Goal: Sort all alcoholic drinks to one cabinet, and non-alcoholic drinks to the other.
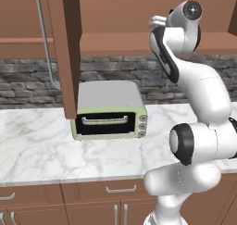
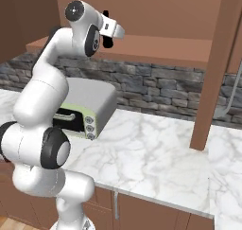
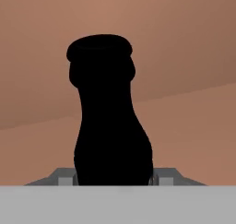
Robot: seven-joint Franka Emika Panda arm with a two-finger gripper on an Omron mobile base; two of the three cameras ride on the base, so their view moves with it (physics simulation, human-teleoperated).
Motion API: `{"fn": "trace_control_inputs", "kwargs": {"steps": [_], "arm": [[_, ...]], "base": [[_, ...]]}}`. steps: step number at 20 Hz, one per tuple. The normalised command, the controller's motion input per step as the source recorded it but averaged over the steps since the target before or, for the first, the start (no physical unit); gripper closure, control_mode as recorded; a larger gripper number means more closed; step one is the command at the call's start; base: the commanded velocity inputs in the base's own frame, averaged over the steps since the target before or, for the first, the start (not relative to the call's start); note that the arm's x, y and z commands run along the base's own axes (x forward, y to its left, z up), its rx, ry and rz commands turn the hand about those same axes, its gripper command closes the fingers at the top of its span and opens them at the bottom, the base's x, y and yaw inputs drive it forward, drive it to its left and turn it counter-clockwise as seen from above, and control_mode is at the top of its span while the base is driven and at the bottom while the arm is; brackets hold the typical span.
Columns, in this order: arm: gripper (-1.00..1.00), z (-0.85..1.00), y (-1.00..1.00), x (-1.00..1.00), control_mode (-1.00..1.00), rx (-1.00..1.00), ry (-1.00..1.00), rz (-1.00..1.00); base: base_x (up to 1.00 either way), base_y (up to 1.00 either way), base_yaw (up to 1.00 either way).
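Note:
A small black cola bottle (image 3: 108,117) stands upright between my fingers, and my gripper (image 3: 114,178) is shut on its lower body. Behind it the hand view shows the brown inner wall and shelf floor of a wall cabinet. In the right base view the gripper (image 2: 110,31) is raised to the level of the open cabinet's shelf floor (image 2: 160,47). The black bottle (image 2: 109,42) pokes out above and below the hand. In the left base view the hand (image 1: 157,21) reaches into the same cabinet (image 1: 120,41).
The cabinet's door (image 1: 69,48) hangs open to the left, with a long silver handle (image 1: 45,39). A pale green toaster oven (image 1: 109,110) sits on the marble counter (image 1: 41,150) below the cabinet. Another open door (image 2: 215,77) stands at the right.

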Motion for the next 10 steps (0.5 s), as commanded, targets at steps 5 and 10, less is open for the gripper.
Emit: {"fn": "trace_control_inputs", "kwargs": {"steps": [5,10], "arm": [[1.00,0.00,-0.01,0.96,-1.00,0.00,0.00,0.00],[1.00,-0.07,-0.06,0.78,-1.00,0.00,0.00,0.00]], "base": [[0.00,0.00,0.00],[0.00,0.00,0.00]]}}
